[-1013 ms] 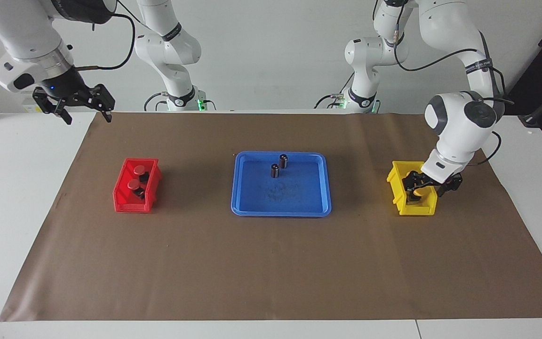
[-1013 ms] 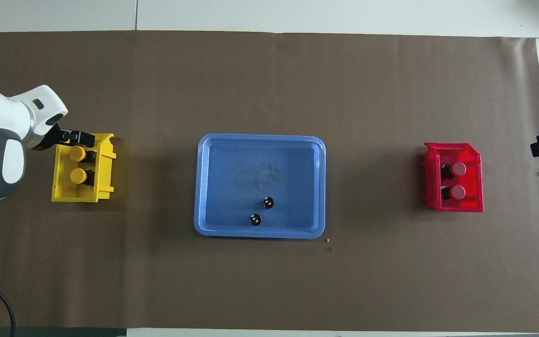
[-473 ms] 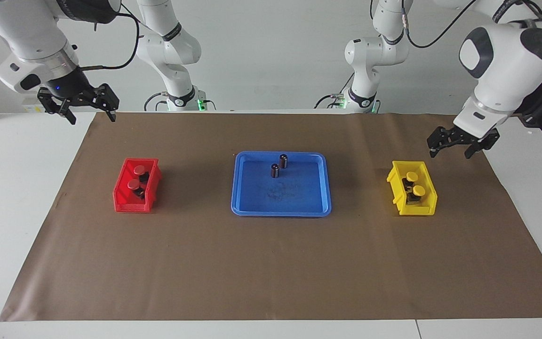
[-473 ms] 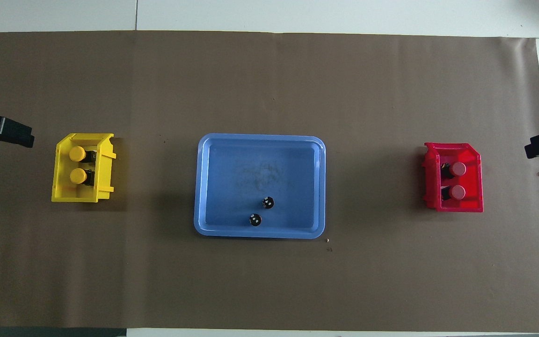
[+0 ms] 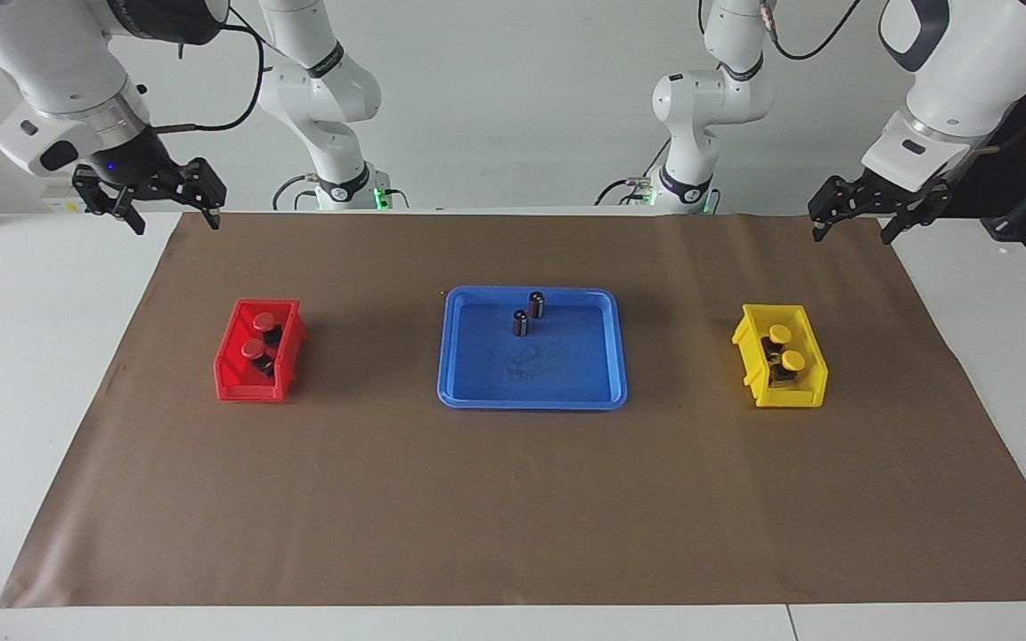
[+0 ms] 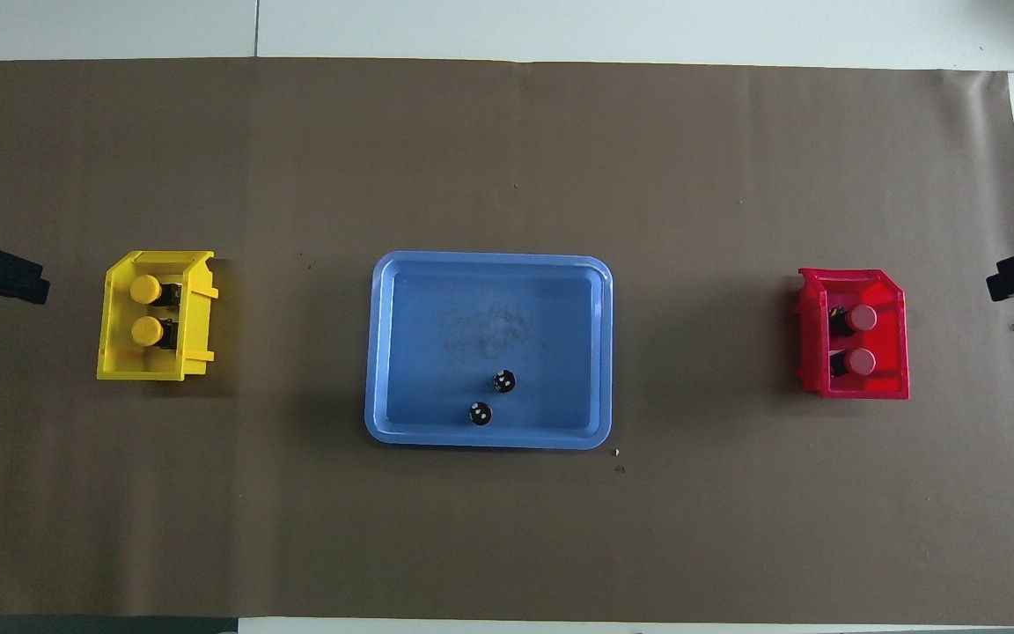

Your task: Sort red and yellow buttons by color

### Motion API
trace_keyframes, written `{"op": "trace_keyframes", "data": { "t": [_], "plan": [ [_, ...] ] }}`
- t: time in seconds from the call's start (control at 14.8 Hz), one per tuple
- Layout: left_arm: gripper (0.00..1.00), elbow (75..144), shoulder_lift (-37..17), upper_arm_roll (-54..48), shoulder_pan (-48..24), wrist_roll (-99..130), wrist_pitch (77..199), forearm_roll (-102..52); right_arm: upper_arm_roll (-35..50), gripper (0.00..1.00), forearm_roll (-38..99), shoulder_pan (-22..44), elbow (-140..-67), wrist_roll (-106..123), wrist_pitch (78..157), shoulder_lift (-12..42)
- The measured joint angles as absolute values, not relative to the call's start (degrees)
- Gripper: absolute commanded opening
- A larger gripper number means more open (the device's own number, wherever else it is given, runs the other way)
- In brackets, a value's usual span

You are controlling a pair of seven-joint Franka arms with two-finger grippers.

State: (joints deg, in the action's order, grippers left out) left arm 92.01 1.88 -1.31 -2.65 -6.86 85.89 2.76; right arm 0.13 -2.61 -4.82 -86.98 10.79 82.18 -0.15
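Facing view, left gripper (image 5: 851,231): jaws wide and empty, raised over the brown mat's (image 5: 513,499) edge at the robots' side, toward the left arm's end.
Facing view, right gripper (image 5: 170,221): jaws wide, empty, up over the mat's corner at the right arm's end.
Facing view, red buttons (image 5: 259,336): both inside the red bin (image 5: 232,378).
Facing view, yellow buttons (image 5: 785,349): both inside the yellow bin (image 5: 749,356).
Overhead view, blue tray (image 6: 379,352): mid-mat, holding two dark cylinders (image 6: 491,398) near its robot-side rim.
Overhead view, open room: bare mat lay between tray and each bin; the worktop (image 6: 648,26) showed past the mat's edge.
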Motion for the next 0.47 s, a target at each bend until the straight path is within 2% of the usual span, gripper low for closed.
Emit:
{"op": "trace_keyframes", "data": {
  "t": [0.47],
  "plan": [
    [1.0, 92.0, 1.9, -0.6, -2.5, -6.9, 85.9, 2.8, 0.3, 1.0, -2.6, -4.8, -87.0, 10.8, 82.1, -0.1]
  ]
}}
